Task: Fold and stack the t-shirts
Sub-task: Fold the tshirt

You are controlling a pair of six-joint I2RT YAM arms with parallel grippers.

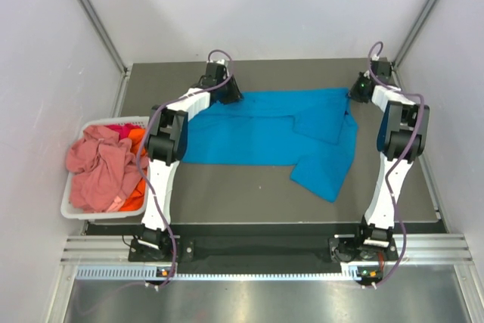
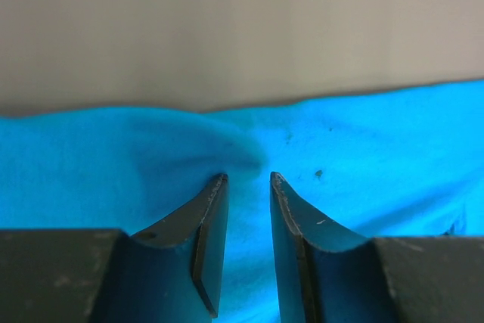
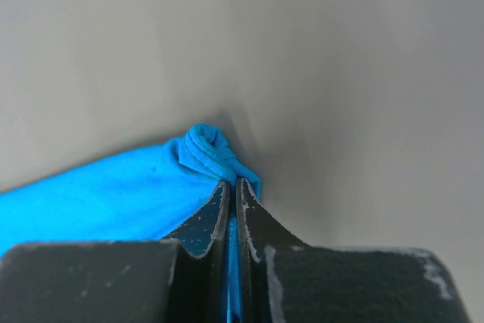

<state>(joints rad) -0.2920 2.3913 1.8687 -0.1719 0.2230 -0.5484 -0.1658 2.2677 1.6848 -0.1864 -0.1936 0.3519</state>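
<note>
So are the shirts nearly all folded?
Not nearly. Done: nothing folded or stacked shows. In hand: the blue t-shirt lies mostly spread on the table, the right tool pinching its far corner, the left tool open at its far edge. Still to do: the pink shirt and orange shirt heaped in the basket.

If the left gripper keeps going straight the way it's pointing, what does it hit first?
The blue t-shirt: its raised fold sits just past the open tips of the left gripper, though depth is unclear.
</note>
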